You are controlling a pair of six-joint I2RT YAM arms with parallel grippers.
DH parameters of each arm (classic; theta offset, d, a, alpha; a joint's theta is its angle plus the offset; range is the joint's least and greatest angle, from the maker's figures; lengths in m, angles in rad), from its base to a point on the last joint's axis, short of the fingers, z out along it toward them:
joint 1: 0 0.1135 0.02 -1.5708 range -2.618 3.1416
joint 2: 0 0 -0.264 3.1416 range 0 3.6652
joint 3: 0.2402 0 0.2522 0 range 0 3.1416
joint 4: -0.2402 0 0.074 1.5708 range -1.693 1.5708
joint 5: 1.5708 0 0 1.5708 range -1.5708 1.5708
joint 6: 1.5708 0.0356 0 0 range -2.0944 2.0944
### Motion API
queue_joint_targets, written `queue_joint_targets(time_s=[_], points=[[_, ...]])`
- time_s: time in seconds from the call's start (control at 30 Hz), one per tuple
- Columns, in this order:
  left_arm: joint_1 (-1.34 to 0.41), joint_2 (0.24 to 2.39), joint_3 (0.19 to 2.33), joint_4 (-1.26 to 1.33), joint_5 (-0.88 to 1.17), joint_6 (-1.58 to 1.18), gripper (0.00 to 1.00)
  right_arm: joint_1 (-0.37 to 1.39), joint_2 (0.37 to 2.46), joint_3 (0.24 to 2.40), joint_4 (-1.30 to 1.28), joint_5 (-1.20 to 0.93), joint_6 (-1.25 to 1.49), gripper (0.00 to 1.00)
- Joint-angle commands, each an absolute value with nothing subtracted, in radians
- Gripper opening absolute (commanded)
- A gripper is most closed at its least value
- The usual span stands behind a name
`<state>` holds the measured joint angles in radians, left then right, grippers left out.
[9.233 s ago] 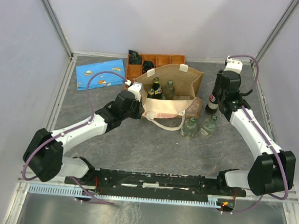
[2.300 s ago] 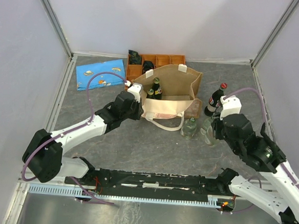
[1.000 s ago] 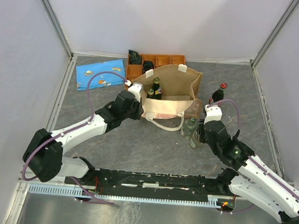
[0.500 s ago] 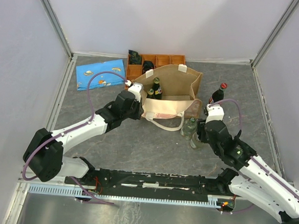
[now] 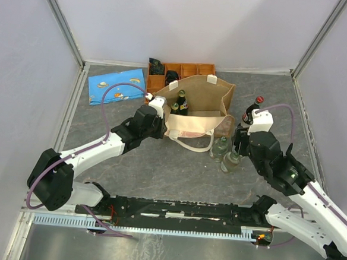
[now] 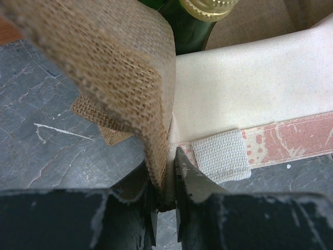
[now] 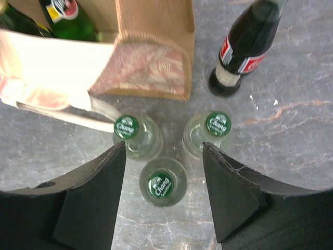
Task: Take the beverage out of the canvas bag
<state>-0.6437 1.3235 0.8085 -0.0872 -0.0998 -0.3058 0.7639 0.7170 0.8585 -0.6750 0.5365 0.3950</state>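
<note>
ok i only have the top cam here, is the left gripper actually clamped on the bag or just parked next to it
Observer: clamped. In the left wrist view the left gripper is shut on the burlap edge of the canvas bag, with the fabric pinched between its fingers.
Operator: and the right one, has it got a bottle
Observer: no. The right gripper is open. The nearest clear bottle stands beyond the fingers, not between them.
Operator: how many clear ones are out, the arm blocks me
Observer: three, all upright with green caps. The other two clear bottles stand just beyond the nearest one, and a dark bottle stands past them, beside the bag.
</note>
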Motion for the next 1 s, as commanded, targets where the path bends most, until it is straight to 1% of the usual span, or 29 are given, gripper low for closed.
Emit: queue_joint_targets(time_s=[0.0,0.13,0.3,0.53,0.77,0.97], points=[[-0.643,1.34,0.798,-0.107,-0.104,-0.308,0.03,0.767,0.755,0.987,-0.669,0.58,0.356,0.68],[-0.643,1.338,0.793,-0.107,-0.107,-0.316,0.03,0.767,0.829,1.078,-0.653,0.577,0.317,0.68],[-0.643,1.343,0.79,-0.101,-0.106,-0.32,0.03,0.767,0.936,1.176,-0.564,0.55,0.269,0.69],[-0.643,1.344,0.802,-0.101,-0.103,-0.321,0.03,0.773,1.13,1.272,-0.421,0.432,0.249,0.69],[-0.643,1.35,0.81,-0.101,-0.102,-0.319,0.03,0.826,1.326,1.407,-0.43,0.409,0.178,0.69],[-0.643,1.355,0.82,-0.101,-0.107,-0.323,0.03,0.842,1.441,1.449,-0.395,0.394,0.163,0.68]])
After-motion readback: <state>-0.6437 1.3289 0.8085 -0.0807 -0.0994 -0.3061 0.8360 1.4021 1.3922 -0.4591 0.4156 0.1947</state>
